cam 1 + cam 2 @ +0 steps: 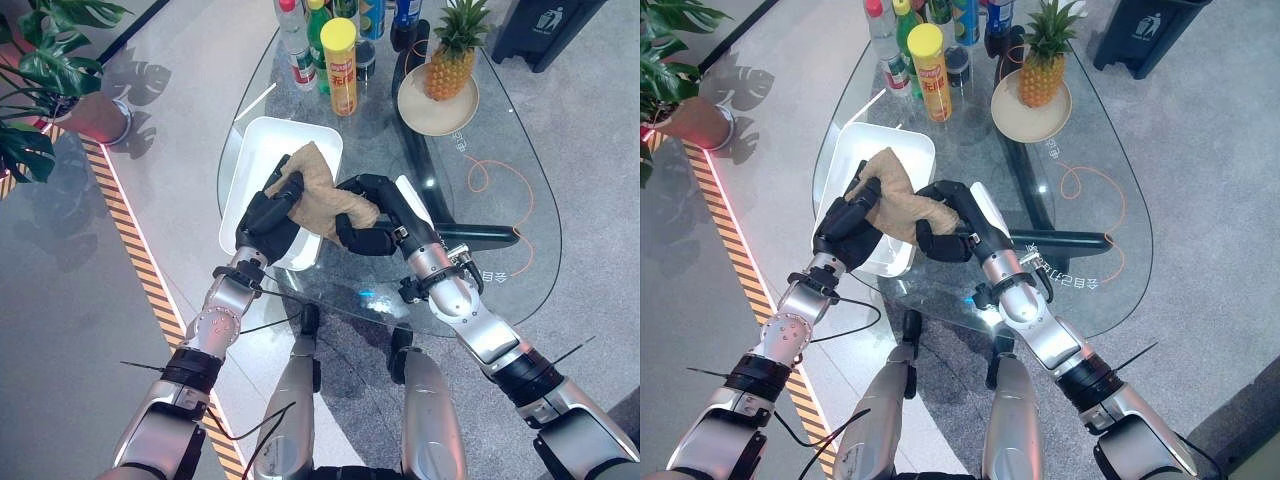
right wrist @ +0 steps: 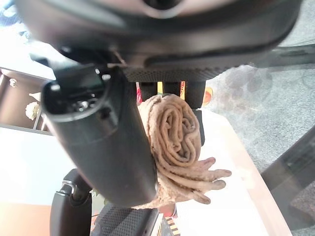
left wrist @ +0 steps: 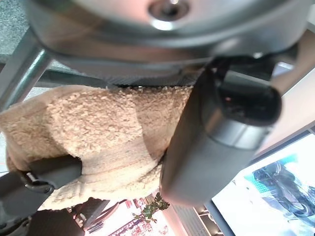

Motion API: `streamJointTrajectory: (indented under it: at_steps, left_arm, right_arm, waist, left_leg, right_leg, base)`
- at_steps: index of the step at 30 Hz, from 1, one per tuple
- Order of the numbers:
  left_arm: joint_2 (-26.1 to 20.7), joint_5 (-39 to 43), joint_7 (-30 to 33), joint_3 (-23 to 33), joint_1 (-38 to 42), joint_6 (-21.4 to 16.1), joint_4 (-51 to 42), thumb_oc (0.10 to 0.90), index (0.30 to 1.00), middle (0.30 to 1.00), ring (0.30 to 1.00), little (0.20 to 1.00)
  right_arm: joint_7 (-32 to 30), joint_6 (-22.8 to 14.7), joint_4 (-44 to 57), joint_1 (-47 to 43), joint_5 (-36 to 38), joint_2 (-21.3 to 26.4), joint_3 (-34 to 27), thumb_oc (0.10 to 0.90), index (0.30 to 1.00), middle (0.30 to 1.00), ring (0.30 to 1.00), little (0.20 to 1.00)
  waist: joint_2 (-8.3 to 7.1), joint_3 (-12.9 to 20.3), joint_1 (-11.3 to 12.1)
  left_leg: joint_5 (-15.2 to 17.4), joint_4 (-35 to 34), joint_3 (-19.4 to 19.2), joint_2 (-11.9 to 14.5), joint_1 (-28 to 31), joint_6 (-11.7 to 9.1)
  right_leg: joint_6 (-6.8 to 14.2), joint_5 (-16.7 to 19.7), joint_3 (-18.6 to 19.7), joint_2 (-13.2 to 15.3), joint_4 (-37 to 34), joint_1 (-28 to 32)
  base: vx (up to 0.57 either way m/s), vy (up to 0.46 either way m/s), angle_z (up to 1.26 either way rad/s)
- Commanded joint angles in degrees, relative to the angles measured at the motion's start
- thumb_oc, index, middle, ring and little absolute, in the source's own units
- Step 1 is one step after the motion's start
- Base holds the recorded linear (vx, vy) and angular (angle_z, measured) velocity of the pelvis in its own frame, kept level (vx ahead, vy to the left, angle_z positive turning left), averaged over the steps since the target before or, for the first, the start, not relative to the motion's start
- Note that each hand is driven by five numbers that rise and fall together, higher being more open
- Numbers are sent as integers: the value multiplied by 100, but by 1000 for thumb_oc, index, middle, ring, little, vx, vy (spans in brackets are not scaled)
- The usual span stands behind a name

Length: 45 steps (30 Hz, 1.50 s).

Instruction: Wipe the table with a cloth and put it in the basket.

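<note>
- The tan, fuzzy cloth [image 1: 318,195] hangs bunched between the two hands, above the near right edge of the white basket [image 1: 262,160], partly over it and partly over the glass.
- The left hand [image 1: 268,215] has its fingers curled round the cloth's left end; its wrist view shows the pile pressed between thumb and fingers.
- The right hand [image 1: 372,215] clamps the cloth's right end, fingers wrapped round a rolled section, as its wrist view shows.
- The basket is a shallow white rectangular tub that sits on the left part of the glass table [image 1: 500,215].
- Farther back on the table stand a yellow canister [image 1: 341,66] and a cluster of bottles [image 1: 300,45].
- To their right a pineapple [image 1: 452,55] stands on a beige plate [image 1: 415,108].
- A potted plant [image 1: 45,85] stands on the floor to the left, and a dark bin [image 1: 545,25] beyond the table.
</note>
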<state>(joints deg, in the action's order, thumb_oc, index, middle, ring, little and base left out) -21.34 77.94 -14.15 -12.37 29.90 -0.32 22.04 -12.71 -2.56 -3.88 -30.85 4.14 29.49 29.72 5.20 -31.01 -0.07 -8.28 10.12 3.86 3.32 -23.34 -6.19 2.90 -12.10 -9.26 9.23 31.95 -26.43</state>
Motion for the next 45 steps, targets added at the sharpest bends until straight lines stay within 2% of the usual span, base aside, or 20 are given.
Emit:
streamJointTrajectory:
  at_steps: [1, 2, 3, 5, 7, 10, 12, 14, 23, 29, 34, 38, 41, 45]
  left_arm:
    - [56, 6, -462, -192, 815, -118, -945, 100, 300, 300, 300, 200]
    - [60, 6, -437, -174, 816, -170, -934, 100, 300, 300, 300, 200]
    - [75, 35, -386, -139, 827, -260, -913, 100, 300, 300, 300, 200]
    - [99, 46, -306, -94, 825, -380, -921, 100, 300, 300, 300, 200]
    - [156, -13, -111, 26, 797, -768, -926, 100, 300, 300, 300, 200]
    - [186, -151, 76, 79, 779, -1070, -947, 100, 300, 300, 300, 200]
    - [227, -436, 463, 164, 794, -1623, -981, 100, 300, 300, 300, 200]
    - [252, -596, 694, 231, 773, -1979, -1009, 100, 300, 300, 300, 200]
    - [304, -1376, 1847, 535, 893, -2921, -1155, 100, 300, 300, 300, 200]
    - [232, -2315, 2631, 644, 1117, -3290, -1052, 100, 300, 300, 300, 200]
    - [104, -3188, 3293, 715, 1310, -3451, -926, 100, 300, 300, 300, 200]
    - [-61, -4096, 3925, 748, 1516, -3463, -714, 100, 300, 300, 300, 200]
    - [-208, -4468, 4201, 721, 1637, -3428, -564, 100, 300, 300, 300, 200]
    - [-400, -4903, 4393, 721, 1732, -3434, -230, 100, 300, 300, 300, 200]
  right_arm:
    - [-201, -526, 693, -1249, 66, -322, -156, 342, 507, 507, 507, 442]
    - [-204, -538, 677, -1244, 70, -324, -164, 515, 655, 655, 655, 615]
    - [-218, -547, 659, -1239, 95, -330, -179, 800, 900, 900, 900, 900]
    - [-235, -544, 643, -1234, 118, -341, -190, 800, 900, 900, 900, 900]
    - [-249, -557, 589, -1224, 136, -373, -225, 800, 900, 900, 900, 900]
    - [-250, -556, 563, -1205, 117, -415, -258, 800, 900, 900, 900, 900]
    - [-280, -536, 560, -1174, 100, -444, -307, 800, 900, 900, 900, 900]
    - [-315, -566, 521, -1140, 108, -456, -335, 800, 900, 900, 900, 900]
    - [-384, -564, 330, -1153, 61, -566, -462, 800, 900, 900, 900, 900]
    - [-533, -541, 179, -1201, 13, -593, -481, 800, 900, 900, 900, 900]
    - [-754, -477, -6, -1253, -56, -554, -541, 800, 900, 900, 900, 900]
    - [-1158, -466, -259, -1243, -107, -483, -644, 800, 900, 900, 900, 900]
    - [-1451, -501, -416, -1205, -142, -430, -734, 800, 900, 900, 900, 900]
    - [-2137, -472, -754, -1099, -172, -303, -957, 800, 900, 900, 900, 900]
  waist:
    - [-395, 121, -73]
    - [-395, 121, -73]
    - [-398, 121, -72]
    - [-401, 121, -67]
    - [-404, 121, -52]
    - [-406, 121, -48]
    - [-414, 121, -43]
    - [-417, 121, -36]
    - [-419, 121, -18]
    - [-416, 121, -37]
    - [-413, 121, -52]
    - [-415, 121, -85]
    - [-417, 121, -119]
    - [-423, 121, -167]
  left_leg:
    - [1003, 540, -570, -539, 410, 343]
    - [1002, 537, -569, -539, 408, 343]
    - [1000, 530, -567, -540, 408, 341]
    - [1001, 529, -563, -544, 403, 339]
    - [1001, 534, -556, -541, 386, 330]
    - [998, 529, -542, -548, 389, 329]
    - [990, 491, -535, -562, 389, 331]
    - [986, 486, -530, -568, 372, 335]
    - [960, 468, -507, -592, 253, 331]
    - [944, 455, -521, -585, 193, 326]
    - [943, 448, -544, -571, 163, 319]
    - [938, 433, -566, -559, 117, 315]
    - [943, 440, -588, -536, 86, 314]
    - [963, 439, -618, -515, 71, 311]
  right_leg:
    - [7, 930, 96, -312, -1527, 692]
    - [10, 930, 97, -311, -1526, 687]
    - [8, 929, 94, -311, -1533, 688]
    - [5, 926, 89, -309, -1534, 684]
    - [2, 919, 78, -303, -1522, 667]
    - [2, 917, 79, -305, -1505, 657]
    - [-4, 916, 70, -310, -1529, 653]
    - [-9, 916, 67, -312, -1521, 630]
    - [-20, 905, 70, -327, -1489, 498]
    - [-22, 903, 92, -329, -1455, 405]
    - [-19, 899, 107, -318, -1441, 354]
    - [-20, 900, 131, -321, -1439, 288]
    - [-13, 893, 160, -329, -1416, 238]
    - [6, 885, 207, -338, -1395, 191]
  base:
    - [0, 0, 0]
    - [0, 0, 0]
    - [0, 0, 0]
    - [0, 0, 0]
    - [0, 0, 0]
    - [0, 0, 0]
    - [0, 0, 0]
    - [0, 0, 0]
    - [0, 0, 0]
    - [0, 0, 0]
    - [0, 0, 0]
    - [0, 0, 0]
    - [0, 0, 0]
    - [0, 0, 0]
